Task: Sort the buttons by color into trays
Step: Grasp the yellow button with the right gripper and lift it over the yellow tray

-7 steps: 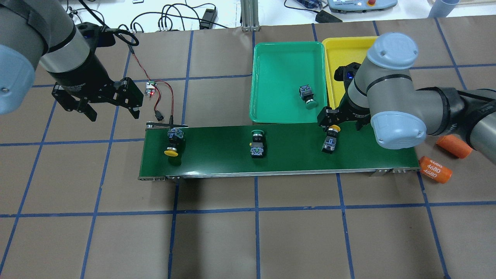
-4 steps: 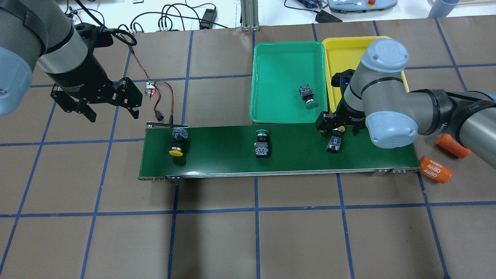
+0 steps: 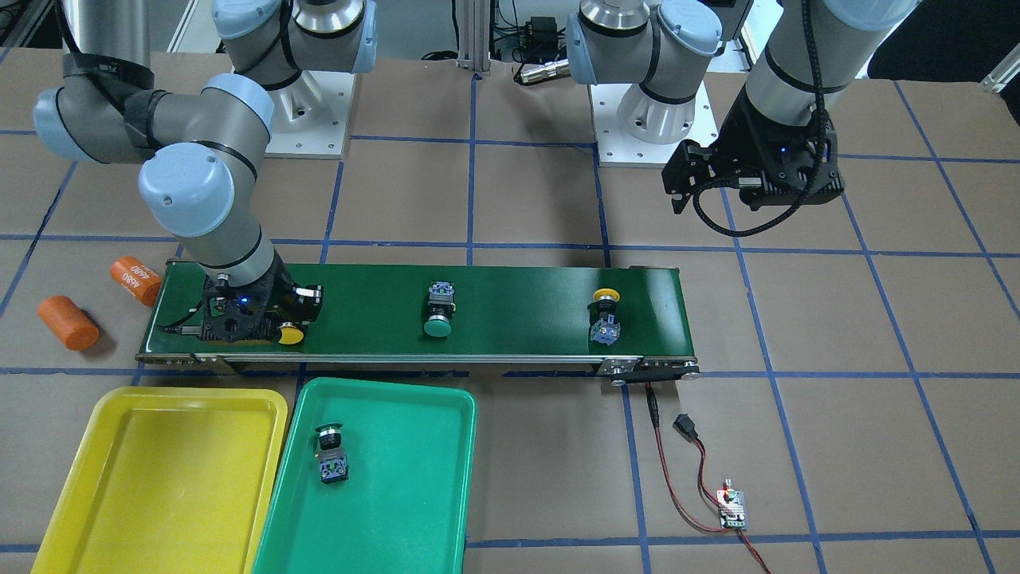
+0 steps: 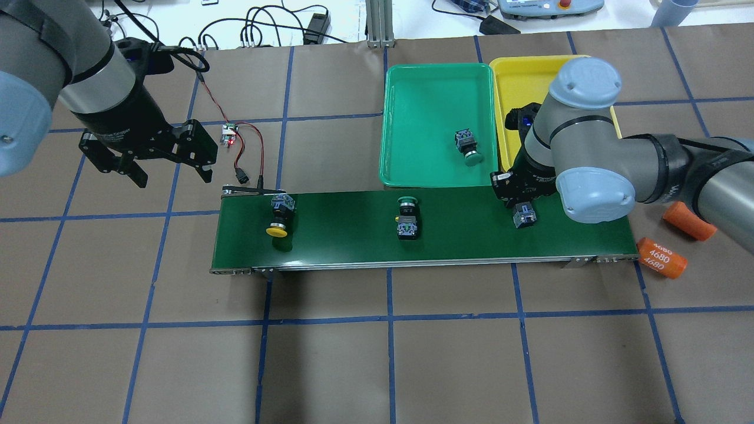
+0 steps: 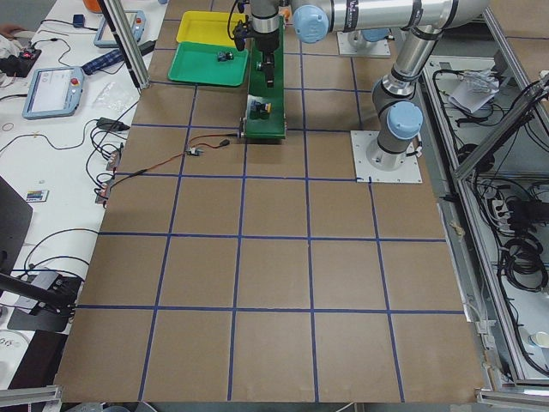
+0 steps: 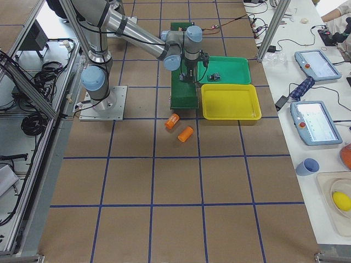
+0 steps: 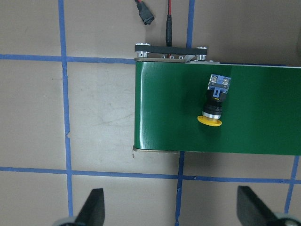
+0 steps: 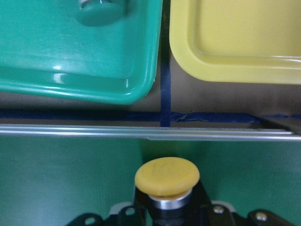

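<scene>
When the scene is read from the overhead camera, twelve o'clock being the far edge, a long dark-green conveyor belt (image 4: 341,235) is seen laid from nine to three o'clock. At its three-o'clock end the right two-finger gripper (image 4: 517,203) is set low and is closed narrow around the neck of a small push-button with a yellow mushroom cap (image 8: 167,178), whose blocky black-and-blue body is shown at the gripper's six o'clock; whether it is lifted off the belt cannot be told. A second yellow-capped push-button (image 4: 278,219) is laid on its side near the nine-o'clock end, cap toward six, and a green-capped push-button (image 4: 407,219) is laid mid-belt, cap toward twelve. The left two-finger gripper (image 4: 172,172) is held over the brown paper-covered table (image 4: 118,265) at ten o'clock from that nine-o'clock end, its fingers (image 7: 94,209) spread wide. Just past the belt at twelve o'clock a shallow green plastic tray (image 4: 424,106) is placed, with another green-capped button (image 4: 467,147) lying toward its four-o'clock corner; a shallow yellow plastic tray (image 4: 524,76) is set just beside it at three o'clock. Two orange cylinders (image 4: 662,257) are seen off the belt's three-o'clock end, and a small circuit board with red-black wires (image 4: 228,135) at eleven o'clock from the other end.
</scene>
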